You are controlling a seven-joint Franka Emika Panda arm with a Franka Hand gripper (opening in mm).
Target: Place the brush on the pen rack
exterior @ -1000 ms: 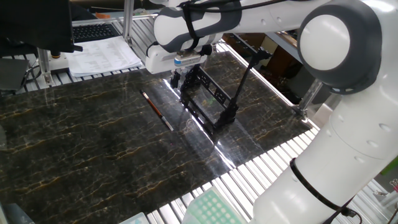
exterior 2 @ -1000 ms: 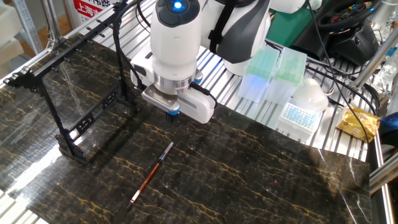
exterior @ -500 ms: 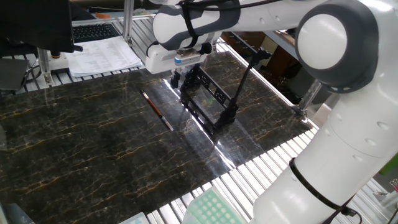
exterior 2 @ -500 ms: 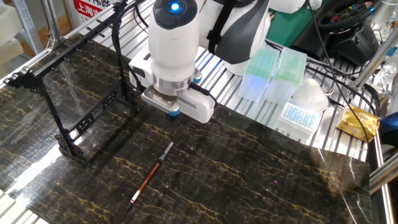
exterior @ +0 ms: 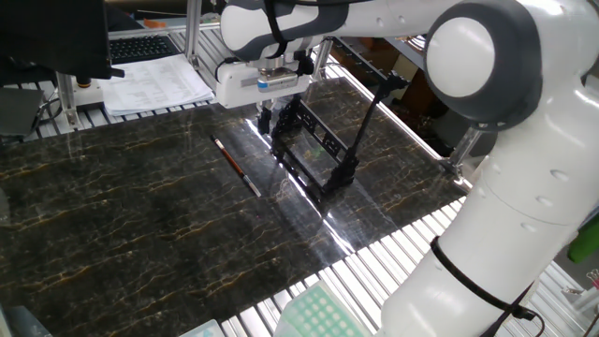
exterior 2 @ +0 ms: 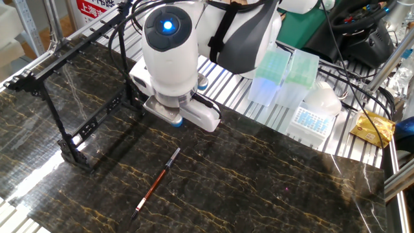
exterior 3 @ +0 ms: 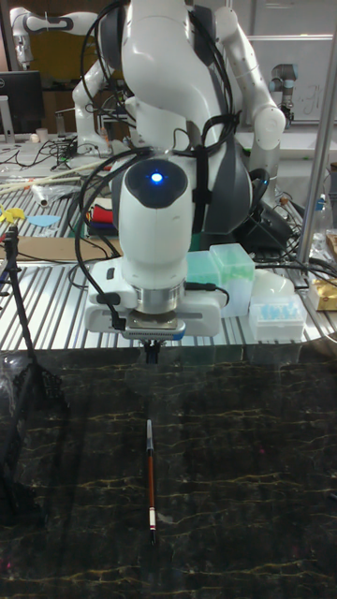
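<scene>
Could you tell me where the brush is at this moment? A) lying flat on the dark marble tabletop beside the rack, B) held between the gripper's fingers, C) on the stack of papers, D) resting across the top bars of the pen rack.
A: the brush lies flat on the marble table, apart from the pen rack and below the gripper, which holds nothing.

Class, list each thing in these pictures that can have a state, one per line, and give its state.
brush: lying flat on the table, not held, apart from the rack.
pen rack: standing upright on the table, nothing resting on it.
pincer: above the table near the brush's far end, holding nothing; shut.
light on the arm: lit blue.
</scene>
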